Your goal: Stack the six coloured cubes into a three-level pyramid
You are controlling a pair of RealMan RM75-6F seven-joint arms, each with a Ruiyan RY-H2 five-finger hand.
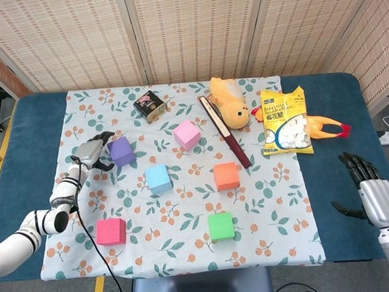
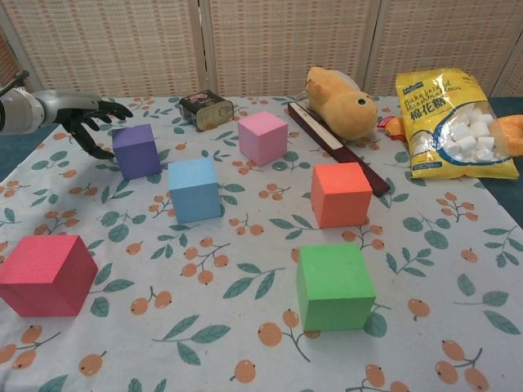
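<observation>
Six cubes lie apart on the flowered cloth [image 1: 277, 180]: purple [image 1: 121, 151] [image 2: 136, 150], pink [image 1: 187, 134] [image 2: 262, 137], light blue [image 1: 159, 178] [image 2: 194, 189], orange [image 1: 226, 176] [image 2: 341, 193], magenta [image 1: 111, 231] [image 2: 45, 274] and green [image 1: 221, 226] [image 2: 334, 286]. My left hand [image 1: 93, 151] [image 2: 84, 114] hovers open just left of the purple cube, fingers spread toward it, not gripping. Over the blue table edge at the right, my right hand [image 1: 371, 190] is open and holds nothing.
At the back of the cloth lie a small dark tin [image 1: 150, 105], a plush duck [image 1: 230, 103], a long dark stick [image 1: 224, 132], a marshmallow bag [image 1: 285, 121] and a rubber chicken [image 1: 327, 129]. A folding screen stands behind the table.
</observation>
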